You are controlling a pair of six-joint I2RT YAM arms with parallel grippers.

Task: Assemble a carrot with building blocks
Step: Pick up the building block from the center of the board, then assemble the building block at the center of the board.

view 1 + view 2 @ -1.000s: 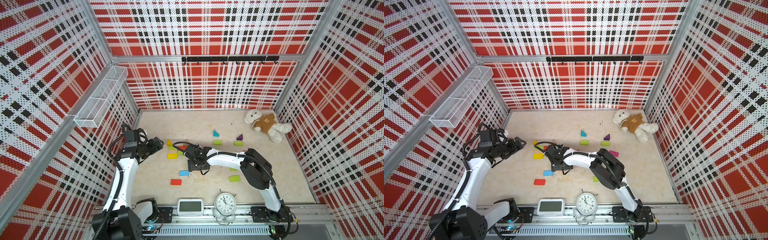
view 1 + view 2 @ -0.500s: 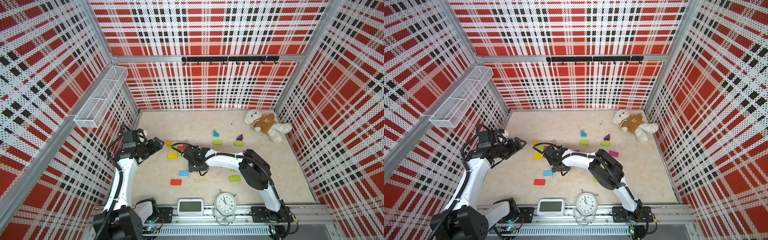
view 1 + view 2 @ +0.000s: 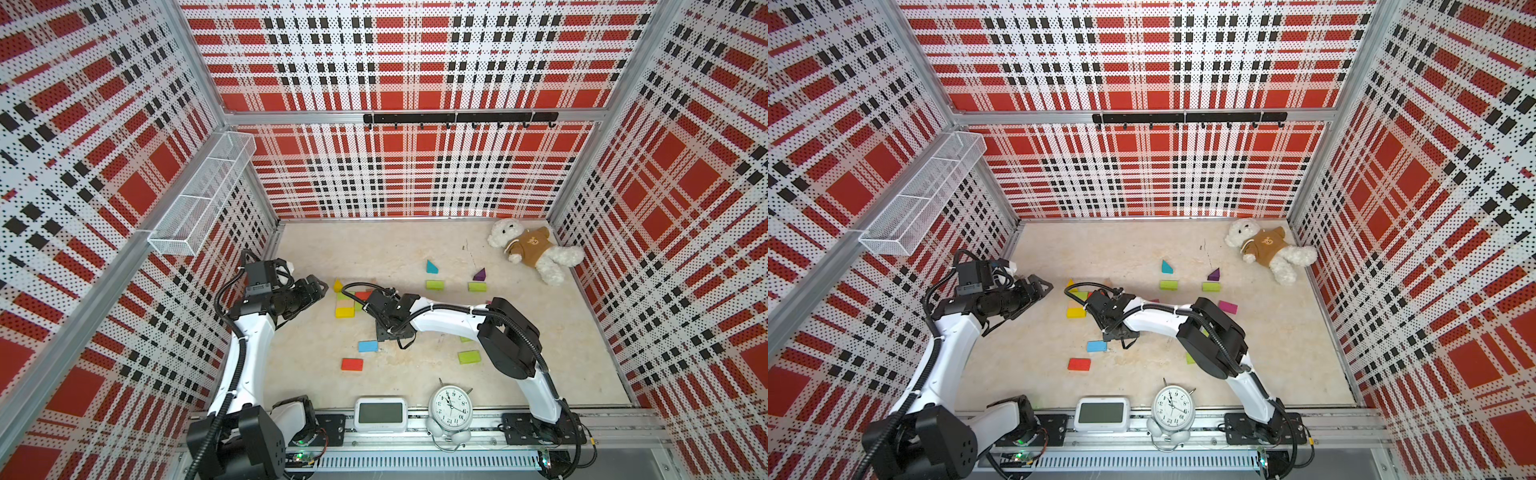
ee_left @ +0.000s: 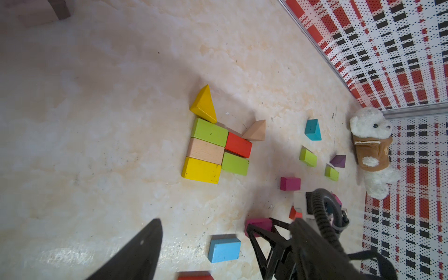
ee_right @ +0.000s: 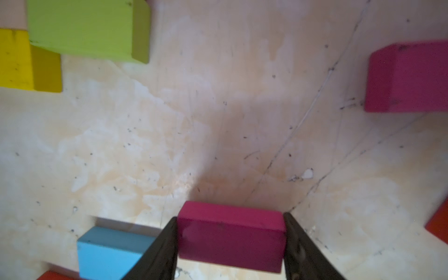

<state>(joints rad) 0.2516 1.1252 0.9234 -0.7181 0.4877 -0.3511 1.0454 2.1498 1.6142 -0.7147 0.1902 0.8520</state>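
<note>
Looking down on a pale marbled floor (image 3: 395,249) walled in red plaid, with a white teddy bear (image 3: 534,249) flopped in the far corner. Over by the side wall, hovering with the left gripper (image 3: 315,286), with jaws spread wide apart. At mid-floor, pressing low with the right gripper (image 5: 229,216), with jaws clamped on both ends of a magenta brick (image 5: 230,235), just beside a blue brick (image 5: 114,249). Just past the left gripper, seeing a packed cluster (image 4: 206,150) of lime, wood, yellow and red-orange bricks, capped by a yellow wedge (image 4: 204,104). Farther out, spotting loose lime bricks (image 3: 434,285), then a teal wedge (image 3: 431,267) and a purple wedge (image 3: 479,274).
</note>
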